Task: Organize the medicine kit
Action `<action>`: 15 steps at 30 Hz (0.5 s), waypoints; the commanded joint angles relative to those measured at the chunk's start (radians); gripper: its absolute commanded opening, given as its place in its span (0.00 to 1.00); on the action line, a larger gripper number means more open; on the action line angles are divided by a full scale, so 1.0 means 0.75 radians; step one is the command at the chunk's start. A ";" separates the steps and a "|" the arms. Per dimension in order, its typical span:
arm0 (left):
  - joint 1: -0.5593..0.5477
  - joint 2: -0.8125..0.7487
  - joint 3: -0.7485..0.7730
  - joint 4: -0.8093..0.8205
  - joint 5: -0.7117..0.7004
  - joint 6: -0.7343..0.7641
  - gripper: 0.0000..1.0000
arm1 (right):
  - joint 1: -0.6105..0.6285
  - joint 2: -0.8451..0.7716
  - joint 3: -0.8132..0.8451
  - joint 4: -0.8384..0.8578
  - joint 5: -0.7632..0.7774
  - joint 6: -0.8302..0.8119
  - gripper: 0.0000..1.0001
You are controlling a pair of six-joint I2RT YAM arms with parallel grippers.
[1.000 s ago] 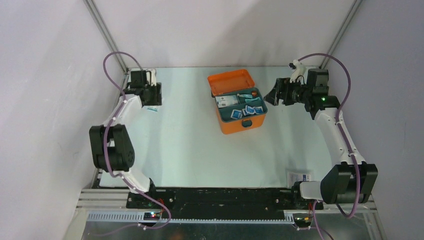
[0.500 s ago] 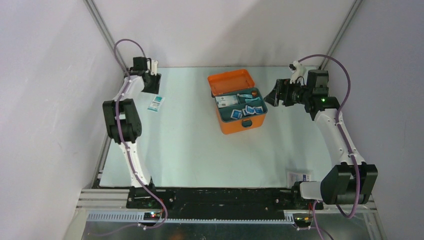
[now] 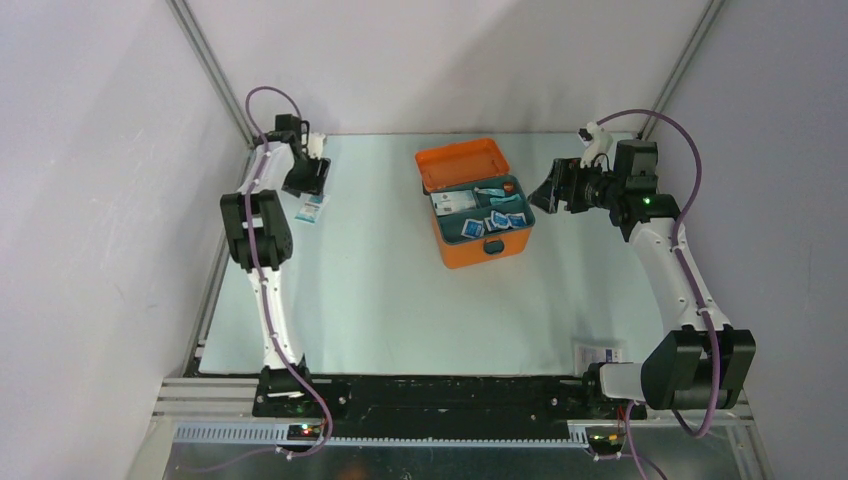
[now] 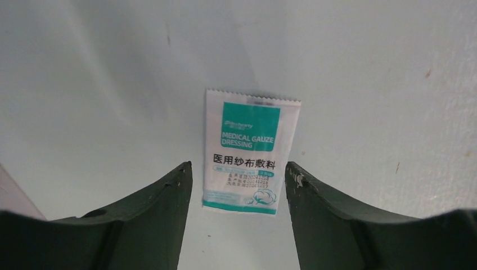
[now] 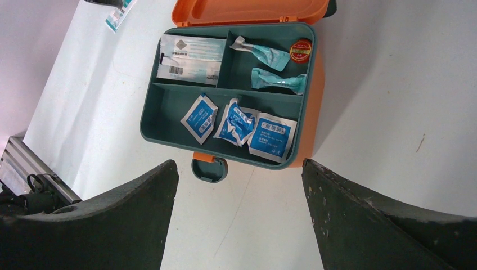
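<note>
The orange medicine kit (image 3: 455, 163) stands open at the back middle of the table, lid back, with a dark teal compartment tray (image 3: 481, 213) holding several packets; it also shows in the right wrist view (image 5: 311, 101). A white and teal gauze dressing packet (image 3: 311, 208) lies flat at the back left, also in the left wrist view (image 4: 249, 151). My left gripper (image 3: 308, 180) is open and empty just above it, its lower end between the fingers (image 4: 240, 171). My right gripper (image 3: 546, 192) is open and empty, just right of the kit (image 5: 239, 166).
A white leaflet (image 3: 600, 353) lies at the front right beside the right arm's base. Grey walls and metal frame posts close in the back and sides. The kit's teal latch (image 5: 209, 169) hangs at its front.
My left arm has come down to the gauze packet on the table. The right arm has not moved.
</note>
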State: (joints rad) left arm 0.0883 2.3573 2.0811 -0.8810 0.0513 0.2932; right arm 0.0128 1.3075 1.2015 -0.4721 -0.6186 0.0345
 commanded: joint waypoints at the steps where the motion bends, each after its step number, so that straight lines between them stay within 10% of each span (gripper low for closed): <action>1: 0.006 0.065 0.055 -0.160 0.001 0.052 0.67 | -0.005 -0.027 0.002 0.051 -0.023 0.013 0.85; 7: 0.007 0.091 0.051 -0.207 -0.028 0.048 0.66 | -0.005 -0.025 0.002 0.052 -0.027 0.017 0.85; 15: 0.007 0.015 -0.089 -0.230 0.120 0.111 0.33 | -0.037 -0.038 0.002 0.044 -0.019 0.013 0.85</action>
State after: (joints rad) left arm 0.0902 2.4065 2.0853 -1.0100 0.0685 0.3378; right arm 0.0105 1.3075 1.1995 -0.4706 -0.6189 0.0345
